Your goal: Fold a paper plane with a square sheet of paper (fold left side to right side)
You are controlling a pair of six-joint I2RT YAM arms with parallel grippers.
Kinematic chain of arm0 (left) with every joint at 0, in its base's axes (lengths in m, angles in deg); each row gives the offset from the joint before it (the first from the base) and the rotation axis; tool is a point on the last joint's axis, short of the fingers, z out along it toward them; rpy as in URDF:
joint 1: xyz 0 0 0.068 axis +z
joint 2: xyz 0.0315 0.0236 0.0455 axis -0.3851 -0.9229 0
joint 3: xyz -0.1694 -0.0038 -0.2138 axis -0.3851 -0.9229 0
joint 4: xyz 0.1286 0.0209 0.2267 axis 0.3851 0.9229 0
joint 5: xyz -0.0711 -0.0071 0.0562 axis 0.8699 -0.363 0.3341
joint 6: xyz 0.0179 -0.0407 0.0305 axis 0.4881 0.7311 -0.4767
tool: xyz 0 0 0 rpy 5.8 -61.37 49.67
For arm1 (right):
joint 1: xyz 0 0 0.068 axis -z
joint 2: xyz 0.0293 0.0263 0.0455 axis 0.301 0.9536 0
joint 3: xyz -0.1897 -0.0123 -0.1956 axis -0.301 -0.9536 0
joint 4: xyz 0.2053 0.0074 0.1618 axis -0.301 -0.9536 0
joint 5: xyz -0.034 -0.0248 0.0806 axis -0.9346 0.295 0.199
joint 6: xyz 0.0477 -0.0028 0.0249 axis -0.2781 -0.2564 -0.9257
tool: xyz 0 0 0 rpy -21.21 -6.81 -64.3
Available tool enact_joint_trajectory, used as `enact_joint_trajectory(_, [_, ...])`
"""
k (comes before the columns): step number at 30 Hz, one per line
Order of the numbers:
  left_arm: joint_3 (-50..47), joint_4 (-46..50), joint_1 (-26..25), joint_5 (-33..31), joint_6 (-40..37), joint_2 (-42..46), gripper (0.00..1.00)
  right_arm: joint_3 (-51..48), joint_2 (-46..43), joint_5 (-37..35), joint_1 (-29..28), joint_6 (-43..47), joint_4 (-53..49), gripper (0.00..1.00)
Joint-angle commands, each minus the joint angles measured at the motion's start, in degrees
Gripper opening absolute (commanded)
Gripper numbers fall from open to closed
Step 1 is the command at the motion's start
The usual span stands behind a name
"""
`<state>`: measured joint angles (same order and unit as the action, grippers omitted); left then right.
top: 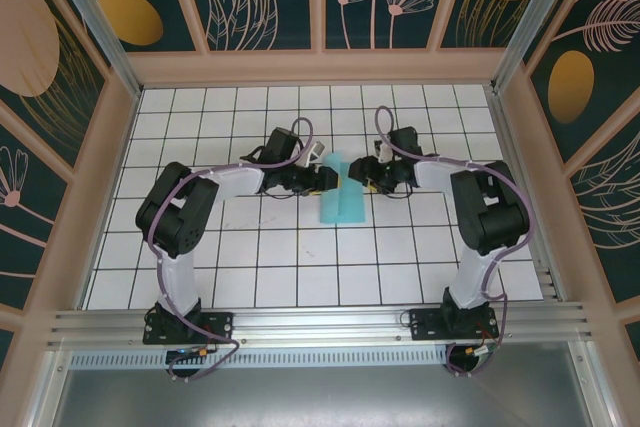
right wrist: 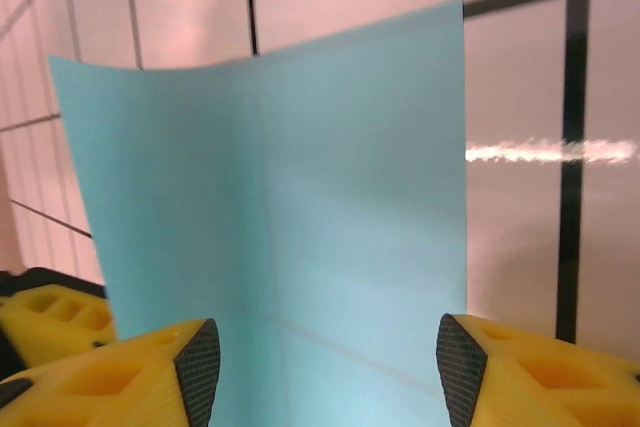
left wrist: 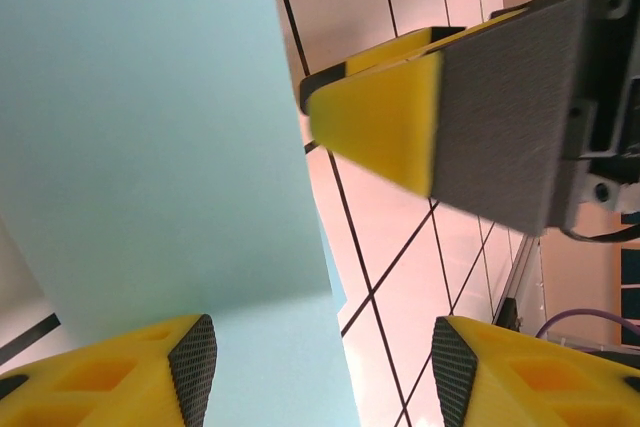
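So the turquoise sheet of paper (top: 340,207) sits pretty much in the middle of the white gridded table (top: 250,267), looking like a narrow strip that runs from near to far. From above you can see one long half a shade darker than the other. Can't tell from up there if it's lying fully flat.

Both arms reach in toward each other over the far end of the strip. The left gripper (top: 328,179) is at its left corner and the right gripper (top: 365,182) at its right corner, tips close together.

In the left wrist cam the left gripper (left wrist: 325,367) has its yellow fingers (left wrist: 120,387) spread wide. The paper (left wrist: 150,127) takes up the whole left side of the shot and runs down past the left finger and into the gap, nothing pinched. One yellow finger of the other gripper (left wrist: 385,122) hangs just above and to the right.

The right wrist cam is a similar deal. The right gripper (right wrist: 325,367) has its fingers (right wrist: 110,377) apart, and the paper (right wrist: 300,177) sits in the gap without being squeezed. There's a faint straight crease down it and the left part curves. A bit of the other gripper's yellow finger (right wrist: 45,317) pokes in at lower left.
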<state>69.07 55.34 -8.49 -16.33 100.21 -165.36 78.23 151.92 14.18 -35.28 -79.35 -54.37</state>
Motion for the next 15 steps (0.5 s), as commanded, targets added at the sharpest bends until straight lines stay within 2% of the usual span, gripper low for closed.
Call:
enact_joint_trajectory(1, [1.43, -1.48, -0.14, 0.75, 0.7, -1.17, 0.61, -1.81, -4.54, 5.46, 1.18, -2.39, 5.7, 0.62])
enact_joint_trajectory(6, [1.67, -1.56, -0.29, 0.88, 0.69, -1.42, 0.61, -3.61, -4.28, 11.52, 0.61, -6.59, 12.69, 0.62])
enact_joint_trajectory(15, [1.85, -1.31, -0.39, 0.94, 0.39, -1.39, 0.61, -1.22, 1.13, 14.47, -1.41, -9.77, 16.08, 0.59])
